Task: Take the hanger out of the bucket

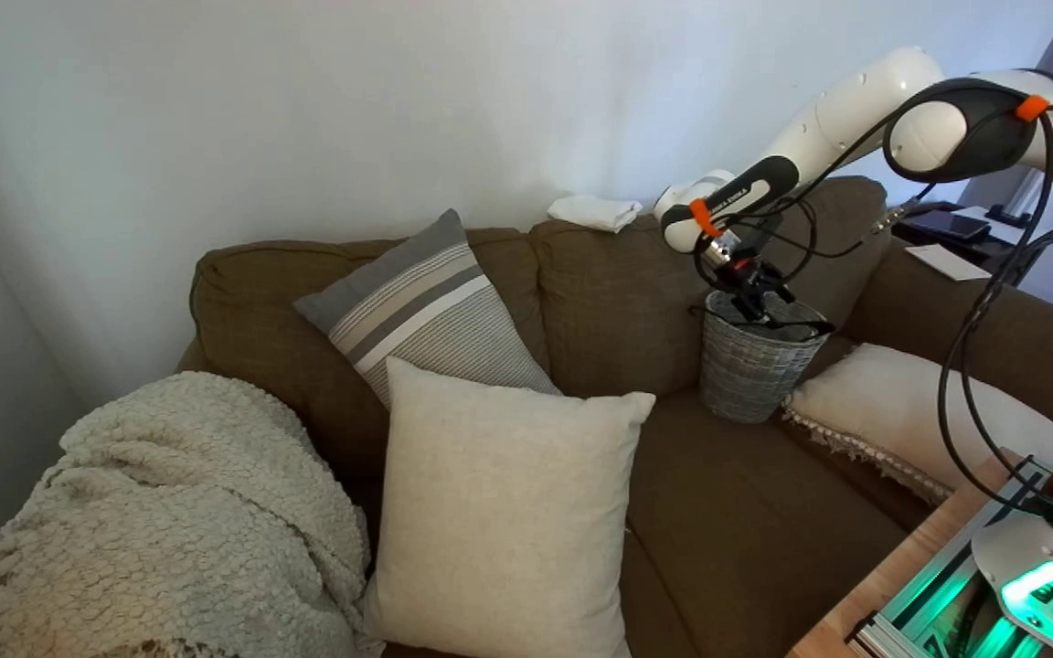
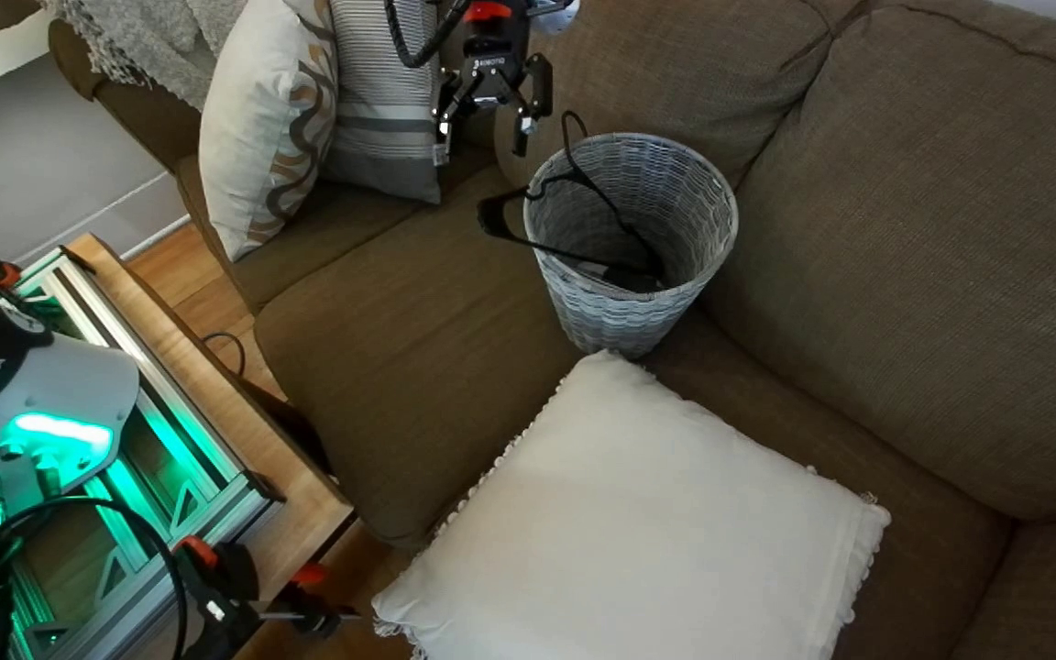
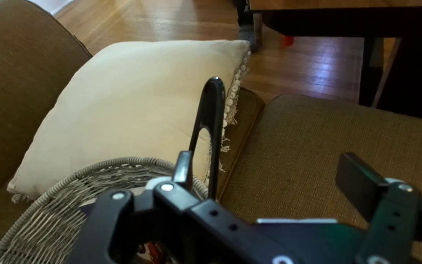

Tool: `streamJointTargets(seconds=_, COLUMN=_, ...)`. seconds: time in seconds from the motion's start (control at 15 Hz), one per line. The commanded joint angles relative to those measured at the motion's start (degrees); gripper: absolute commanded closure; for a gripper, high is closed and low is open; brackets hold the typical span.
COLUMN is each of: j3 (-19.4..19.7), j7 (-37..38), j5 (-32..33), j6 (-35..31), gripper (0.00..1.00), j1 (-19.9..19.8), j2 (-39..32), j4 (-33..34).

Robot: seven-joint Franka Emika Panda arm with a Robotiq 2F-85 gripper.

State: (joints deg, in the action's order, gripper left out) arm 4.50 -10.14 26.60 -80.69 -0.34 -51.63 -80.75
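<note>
The brown sofa [image 2: 390, 312] fills most of what I see, its back along a pale wall [image 1: 307, 110], with wooden floor [image 3: 306, 73] showing below. Near the seat, a wood-topped table [image 2: 216, 394] carries my base [image 2: 70, 378]. A fluffy cream blanket [image 1: 188, 512] covers one end of the sofa; a cream cushion [image 1: 508, 512] stands before a striped cushion [image 1: 444, 302], and a white tasselled cushion [image 2: 638, 532] lies just beside the bucket [image 2: 610, 321]. The grey bucket, woven like wicker and narrowing toward the bottom, stands mouth up on the seat, close to the backrest. In it is part of the hanger [image 3: 213, 115], and deeper down I see a dark shape [image 2: 636, 278], too hidden to name. The hanger is slim, black and glossy: its curled hook rises above the rim, one slotted end juts out over the edge, and the rest slants down inside. My gripper [image 2: 481, 147] is near it, two fingers spread well apart. In the wrist view the slotted end appears between them, closer to one finger; whether it truly sits between them, or touches either, I cannot tell.
</note>
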Motion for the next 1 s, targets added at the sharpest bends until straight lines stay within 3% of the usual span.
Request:
streamJointTargets(seconds=0.0, j3=0.5, j7=-0.5, j5=1.7, j6=6.0, gripper=0.0, j1=1.0, j2=-5.8, j4=4.1)
streamJointTargets(seconds=0.2, j3=2.0, j7=5.0, j5=1.2, j6=10.5, gripper=0.08, j1=1.3, j2=-9.4, j4=6.7)
streamJointTargets(seconds=0.6, j3=3.8, j7=10.1, j5=6.4, j6=6.8, gripper=0.09, j1=1.6, j2=-9.6, j4=6.2)
streamJointTargets(seconds=0.67, j3=3.5, j7=9.5, j5=6.9, j6=6.4, gripper=0.16, j1=1.3, j2=-9.7, j4=6.5)
streamJointTargets(seconds=0.73, j3=3.2, j7=8.4, j5=7.4, j6=6.4, gripper=0.33, j1=1.0, j2=-10.0, j4=6.7)
streamJointTargets(seconds=0.8, j3=3.0, j7=7.8, j5=7.7, j6=6.2, gripper=0.34, j1=0.8, j2=-10.2, j4=6.8)
streamJointTargets(seconds=0.93, j3=3.1, j7=7.2, j5=8.1, j6=6.5, gripper=0.5, j1=0.6, j2=-11.0, j4=6.9)
